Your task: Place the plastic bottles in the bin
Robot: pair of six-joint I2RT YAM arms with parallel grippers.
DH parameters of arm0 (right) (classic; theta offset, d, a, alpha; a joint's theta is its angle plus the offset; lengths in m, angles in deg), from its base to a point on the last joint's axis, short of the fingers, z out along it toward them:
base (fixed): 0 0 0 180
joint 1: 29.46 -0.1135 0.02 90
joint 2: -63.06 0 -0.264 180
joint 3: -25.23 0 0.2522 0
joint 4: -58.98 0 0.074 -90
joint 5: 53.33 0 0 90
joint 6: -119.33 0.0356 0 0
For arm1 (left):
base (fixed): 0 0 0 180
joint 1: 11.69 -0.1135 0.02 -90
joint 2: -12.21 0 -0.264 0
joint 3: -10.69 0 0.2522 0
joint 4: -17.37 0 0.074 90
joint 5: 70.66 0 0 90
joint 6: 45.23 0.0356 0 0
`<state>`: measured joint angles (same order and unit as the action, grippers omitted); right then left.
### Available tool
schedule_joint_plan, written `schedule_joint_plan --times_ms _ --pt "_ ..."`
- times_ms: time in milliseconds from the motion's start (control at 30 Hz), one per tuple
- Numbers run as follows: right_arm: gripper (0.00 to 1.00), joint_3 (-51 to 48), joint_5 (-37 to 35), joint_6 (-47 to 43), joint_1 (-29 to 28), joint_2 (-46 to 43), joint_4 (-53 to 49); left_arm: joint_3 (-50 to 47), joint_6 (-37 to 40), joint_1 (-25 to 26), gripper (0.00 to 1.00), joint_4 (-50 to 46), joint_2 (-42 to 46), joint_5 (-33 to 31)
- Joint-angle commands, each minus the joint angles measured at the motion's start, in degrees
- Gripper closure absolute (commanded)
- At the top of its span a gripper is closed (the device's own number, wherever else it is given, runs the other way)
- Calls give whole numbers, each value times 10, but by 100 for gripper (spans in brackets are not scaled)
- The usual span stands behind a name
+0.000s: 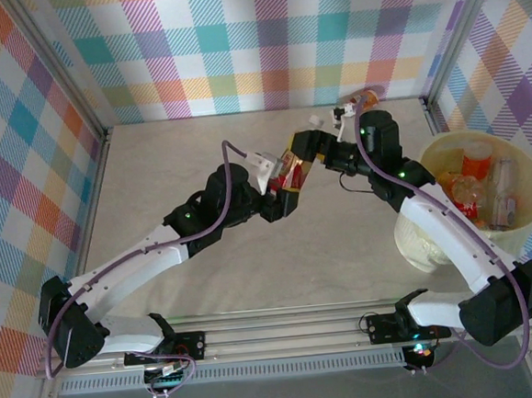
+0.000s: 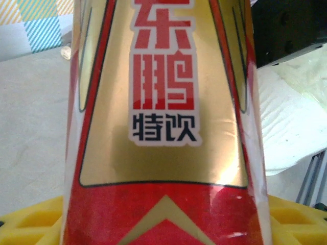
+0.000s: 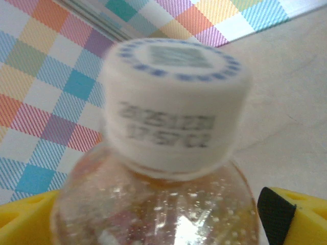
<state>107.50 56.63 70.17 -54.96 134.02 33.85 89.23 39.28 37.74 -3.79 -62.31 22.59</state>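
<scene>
Left end effector (image 1: 278, 185) pinches the red-gold bottle (image 1: 290, 169) (white cap (image 3: 176, 102)); right end effector (image 1: 307, 151) is around its shoulder, grip unclear.

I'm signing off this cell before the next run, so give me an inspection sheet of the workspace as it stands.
Surface: beige table, no spills seen.
Job's things: red-and-gold bottle held up between the two arms; orange bottle by the back wall; several bottles in the cream bin.
Clutter: none seen.
Grippers: left end effector shut on the red-and-gold bottle's body; right end effector around its shoulder below the white cap, grip unclear.
Cables: purple cable loops off each arm, no snag seen.
Surroundings: plaid walls; metal rail at the near edge.
</scene>
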Motion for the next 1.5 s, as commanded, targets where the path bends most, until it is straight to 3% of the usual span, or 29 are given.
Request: schedule_joint_plan --times_ms 0,300,567,633,700,800,867,1067,1300,1467 --pt "9 17 -6 6 -3 5 -18 14 13 12 50 6 -4 -21" --pt "22 22 41 -7 -3 12 -31 25 3 19 51 -5 -23 -46" --pt "43 21 -2 -29 -3 1 -52 28 3 19 48 -4 -26 -41" --pt "45 18 -21 -35 -2 -8 -53 31 -2 19 42 -9 -27 -42" --pt "47 22 -46 -53 -2 -19 -64 31 -7 19 21 -11 -26 -46" --pt "51 59 -149 -114 -1 -35 -140 13 -13 17 4 8 -20 -50" --pt "52 86 -208 -158 6 -53 -176 -1 -18 14 0 24 -10 -45" --pt "57 162 -345 -277 54 -124 -250 -33 -26 9 0 45 18 -76" --pt "59 233 -591 -424 69 -168 -330 -35 -33 5 0 45 17 -88" --pt "60 259 -740 -460 70 -189 -412 -25 -39 2 0 44 8 -87"
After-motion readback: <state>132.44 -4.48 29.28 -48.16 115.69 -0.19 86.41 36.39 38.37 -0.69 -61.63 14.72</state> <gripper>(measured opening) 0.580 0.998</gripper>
